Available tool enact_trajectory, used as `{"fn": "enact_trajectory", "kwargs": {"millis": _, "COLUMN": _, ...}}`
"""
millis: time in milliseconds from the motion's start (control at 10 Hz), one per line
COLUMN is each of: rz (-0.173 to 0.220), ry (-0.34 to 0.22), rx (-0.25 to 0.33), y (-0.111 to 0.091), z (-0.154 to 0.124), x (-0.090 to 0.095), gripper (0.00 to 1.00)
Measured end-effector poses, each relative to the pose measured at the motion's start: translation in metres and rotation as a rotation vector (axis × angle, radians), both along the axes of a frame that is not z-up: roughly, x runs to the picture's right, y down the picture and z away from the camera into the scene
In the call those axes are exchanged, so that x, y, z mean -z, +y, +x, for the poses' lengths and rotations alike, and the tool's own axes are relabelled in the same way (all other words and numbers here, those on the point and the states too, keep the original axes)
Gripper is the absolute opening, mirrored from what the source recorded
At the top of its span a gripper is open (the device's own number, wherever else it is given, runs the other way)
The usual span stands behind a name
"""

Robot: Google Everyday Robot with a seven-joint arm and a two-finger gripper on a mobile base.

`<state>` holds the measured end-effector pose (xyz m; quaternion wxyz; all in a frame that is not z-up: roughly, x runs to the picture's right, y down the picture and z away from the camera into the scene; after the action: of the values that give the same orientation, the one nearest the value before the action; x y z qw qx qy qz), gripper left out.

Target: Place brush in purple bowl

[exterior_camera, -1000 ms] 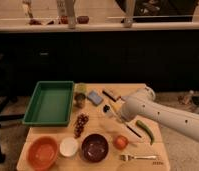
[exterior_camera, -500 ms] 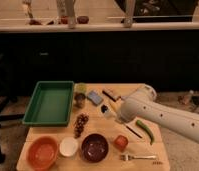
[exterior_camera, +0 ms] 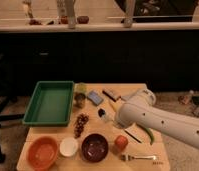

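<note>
My arm has risen and shifted a little over the last second; the objects on the table sit as before. At the table's front edge, the purple bowl (exterior_camera: pixel 95 147) sits between the white bowl (exterior_camera: pixel 69 146) and a red fruit (exterior_camera: pixel 121 142); just behind, the brush (exterior_camera: pixel 133 136) shows a thin black handle on one side of my forearm (exterior_camera: pixel 163 122) and its dark head on the other. Farther in, my gripper (exterior_camera: pixel 102 115) hangs clenched beside the grapes (exterior_camera: pixel 81 124); whether it holds anything, I cannot tell.
</note>
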<state>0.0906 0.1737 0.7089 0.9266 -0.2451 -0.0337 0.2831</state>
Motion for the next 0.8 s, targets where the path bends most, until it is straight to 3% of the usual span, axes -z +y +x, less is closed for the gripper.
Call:
{"fn": "enact_trajectory", "kwargs": {"millis": 500, "rz": -0.023, "ry": -0.086, "rx": 0.052, "y": 0.033, "z": -0.033, "x": 0.023, "gripper": 0.0}}
{"fn": "enact_trajectory", "kwargs": {"millis": 800, "rz": -0.028, "ry": -0.099, "rx": 0.057, "y": 0.036, "z": -0.034, "x": 0.024, "gripper": 0.0}}
